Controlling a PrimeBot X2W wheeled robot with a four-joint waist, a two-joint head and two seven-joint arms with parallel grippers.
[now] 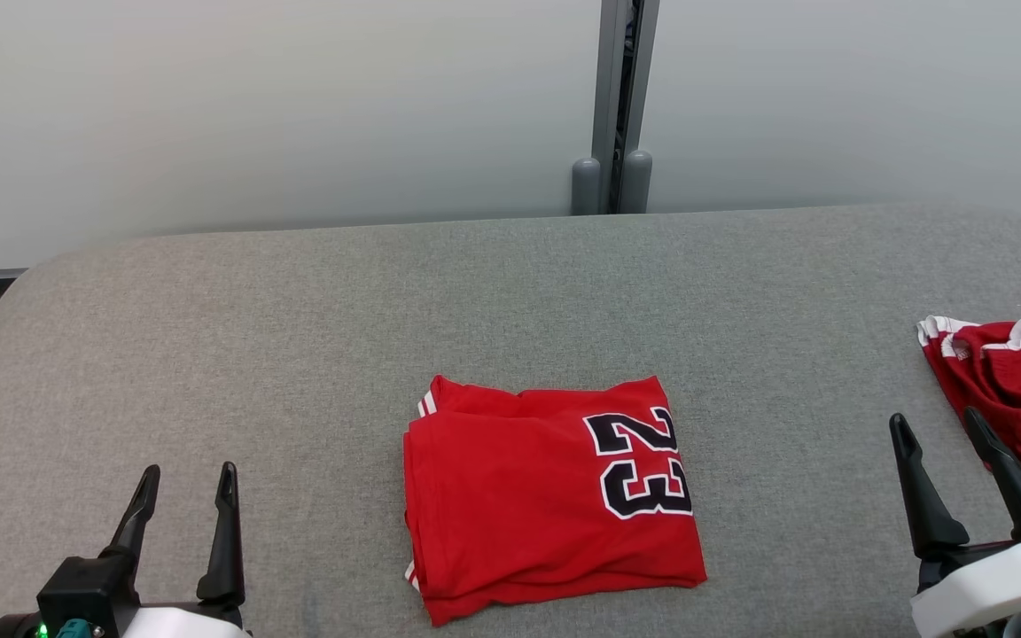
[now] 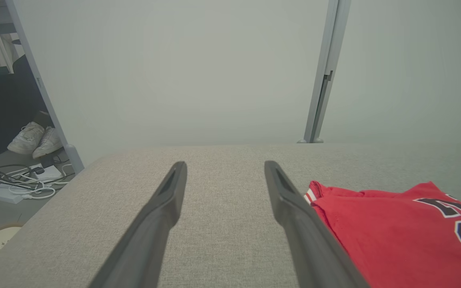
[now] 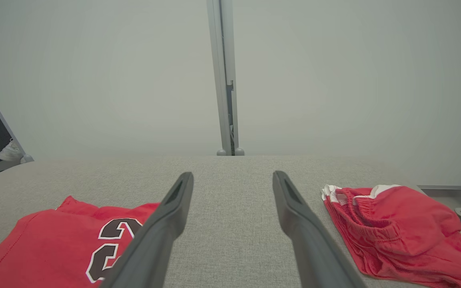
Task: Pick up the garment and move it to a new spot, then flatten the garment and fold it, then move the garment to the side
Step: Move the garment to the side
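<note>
Both left fingers (image 1: pixel 225 540) and right fingers (image 1: pixel 918 487) gape empty — folded garment (image 1: pixel 519 514) lies untouched between.

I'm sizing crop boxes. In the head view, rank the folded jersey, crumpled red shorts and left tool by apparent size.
Largest: folded jersey.
Then: crumpled red shorts and left tool look close; the shorts are cut by the frame edge, so no firm order.

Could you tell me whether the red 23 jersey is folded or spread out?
Folded. The red jersey lies as a compact rectangle, with stacked layers showing along its left and near edges.
</note>
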